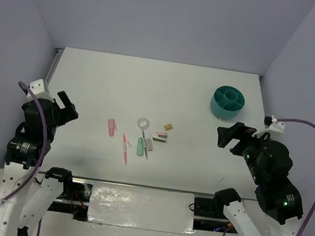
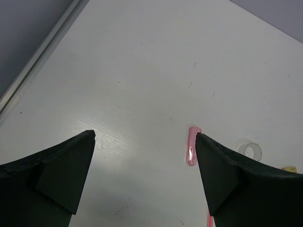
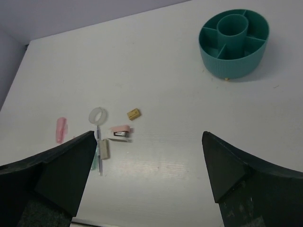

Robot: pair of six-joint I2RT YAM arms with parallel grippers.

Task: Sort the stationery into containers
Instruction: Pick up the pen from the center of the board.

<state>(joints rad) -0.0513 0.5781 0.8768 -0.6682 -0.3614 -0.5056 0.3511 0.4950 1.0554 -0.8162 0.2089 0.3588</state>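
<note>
**Top view, with both wrist views.** Both arms are poised over a white matte bench (image 1: 92,78), and no item has been sorted. The left end effector (image 1: 66,106), at the left edge of the frame, has its fingers apart and holds nothing. The right end effector (image 1: 230,135), right of centre, is likewise apart and empty.

The stationery lies loose at mid-frame:
- a short pink plastic stub (image 1: 111,126)
- a thin pink pen (image 1: 124,149)
- a mint-green stub (image 1: 140,146)
- a white tape ring (image 1: 142,122)
- a small tan block (image 1: 169,127)
- a small grey block (image 1: 150,143)

The round teal plastic desk organiser (image 1: 221,108), with inner dividers, stands well apart at the upper right. Its compartments appear empty.

**Likely hazards.**
- The mint-green stub and the grey block lie just beside one another, so closing on either would probably nudge its neighbour.
- The thin pink pen lies flat on the bench and may slip from the fingers.
- The organiser looks light, so a low approach could shove it.
- A release above a divider could send an item into the wrong compartment or out over the rim.

**Setting.** The bench is smooth with faint scuffs, and a metal rail (image 1: 53,64) runs along its left edge. Plain lilac-grey walls (image 1: 160,17) enclose three sides.
</note>
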